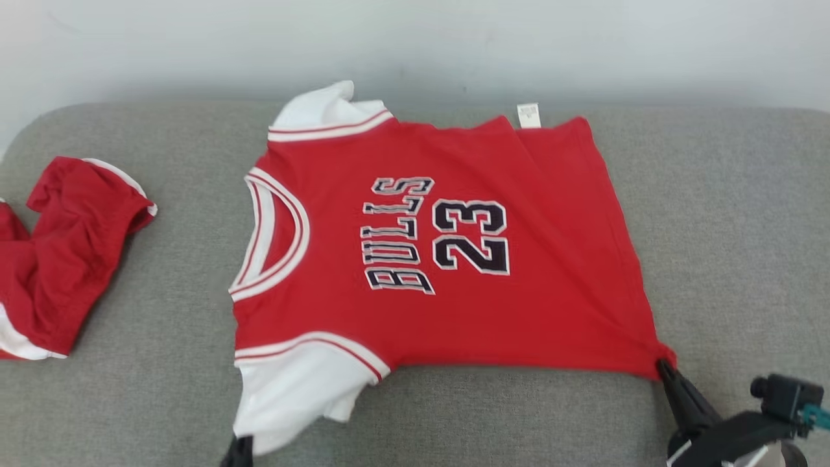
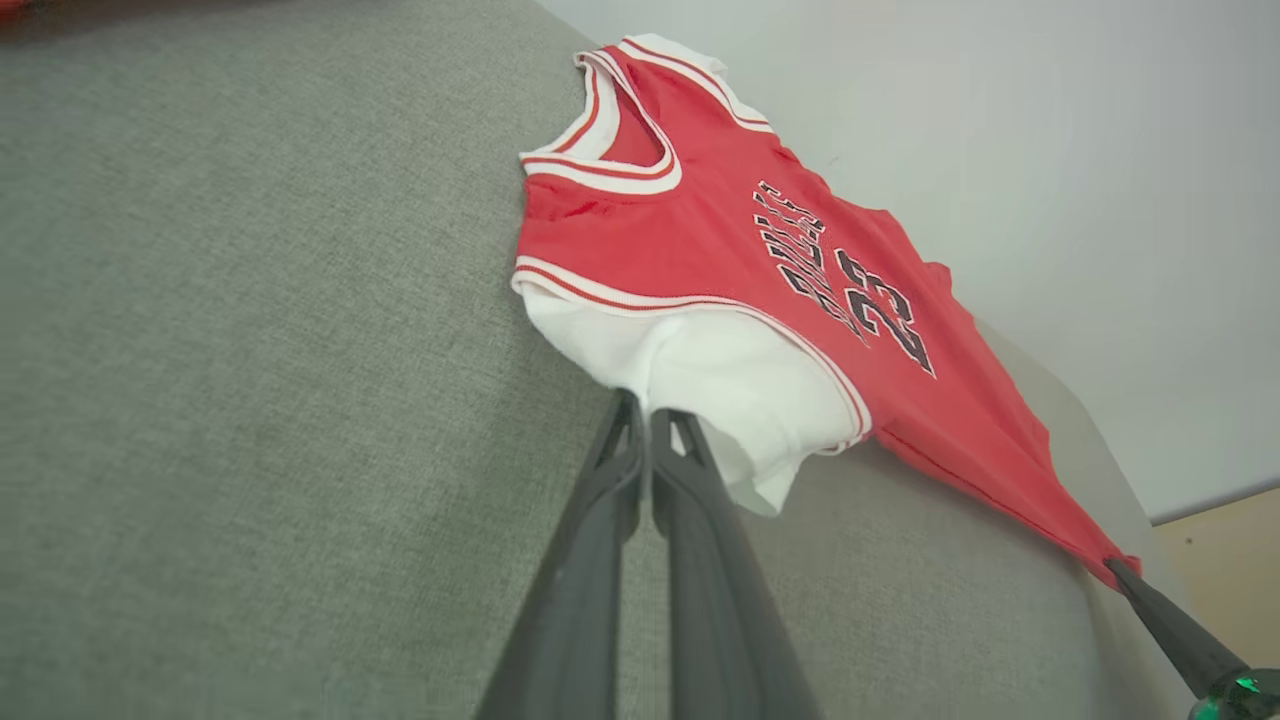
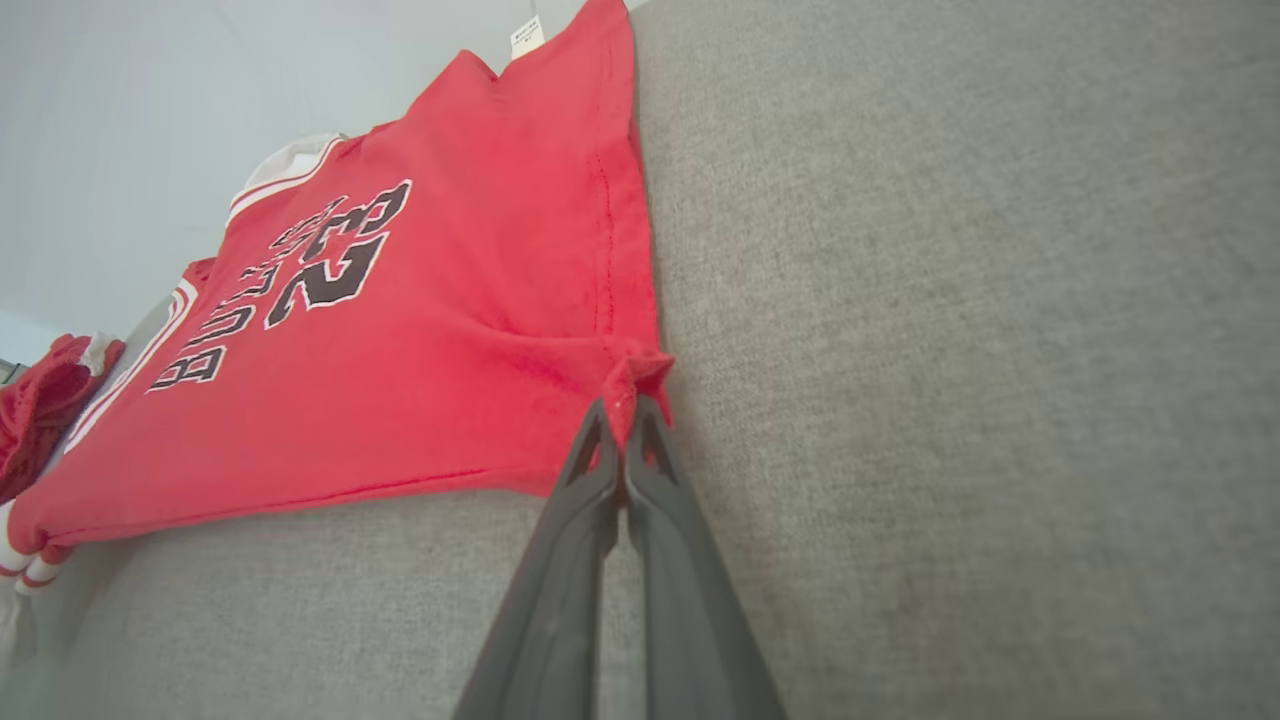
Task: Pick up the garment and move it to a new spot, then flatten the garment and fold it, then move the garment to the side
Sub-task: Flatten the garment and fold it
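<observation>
Garment (image 1: 441,259): a red jersey, lying print-up across the middle of the cushion (image 1: 746,227), collar toward the cushion's left end, hem toward its right. The left gripper (image 2: 645,412) is clenched on the near white sleeve (image 2: 720,390). The right gripper (image 3: 622,412) is clenched on the near hem corner (cloth bunches at the pinch). Step in hand, as judged: flattening. Draw both grippers apart and toward the cushion's near edge with equal tension, cloth low on the cushion, until the near edge runs straight. Avoid lifting, which would likely crease the far side. Stay off the second red piece (image 1: 65,259) at the cushion's left end
</observation>
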Robot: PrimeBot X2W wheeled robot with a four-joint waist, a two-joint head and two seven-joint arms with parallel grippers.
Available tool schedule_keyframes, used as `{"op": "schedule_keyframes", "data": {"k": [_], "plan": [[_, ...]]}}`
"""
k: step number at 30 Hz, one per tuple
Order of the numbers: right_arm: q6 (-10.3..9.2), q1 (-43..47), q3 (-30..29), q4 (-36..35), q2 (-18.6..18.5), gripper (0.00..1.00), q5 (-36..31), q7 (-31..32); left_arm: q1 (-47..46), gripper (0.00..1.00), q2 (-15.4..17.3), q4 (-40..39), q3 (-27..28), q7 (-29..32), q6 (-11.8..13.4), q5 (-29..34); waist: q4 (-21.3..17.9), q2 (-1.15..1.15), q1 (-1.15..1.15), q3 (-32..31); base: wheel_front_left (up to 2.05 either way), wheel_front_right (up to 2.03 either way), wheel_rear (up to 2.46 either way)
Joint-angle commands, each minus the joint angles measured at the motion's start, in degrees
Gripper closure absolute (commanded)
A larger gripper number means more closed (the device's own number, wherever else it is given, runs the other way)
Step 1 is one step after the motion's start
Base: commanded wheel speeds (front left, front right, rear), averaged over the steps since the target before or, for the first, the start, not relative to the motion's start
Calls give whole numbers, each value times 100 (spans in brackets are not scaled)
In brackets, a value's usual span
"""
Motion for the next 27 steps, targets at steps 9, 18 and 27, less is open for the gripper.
{"op": "schedule_keyframes", "data": {"k": [9, 18, 27], "plan": [[3, 967, -512, -253, -192, 100, -94, 124, 910, 100, -171, -157, 283, -20, -27, 69, 190, 0, 1, -282, 0, 0, 0], [3, 1144, -760, -480, 97, 100, -376, 368, 738, 100, -115, -127, 268, -20, -119, 312, 135, 0, 1, -351, 0, 0, 0], [3, 794, -844, -713, 287, 100, -590, 643, -49, 100, 343, -47, 162, 200, -202, 884, -37, 0, 1, -279, 0, 0, 0]]}}
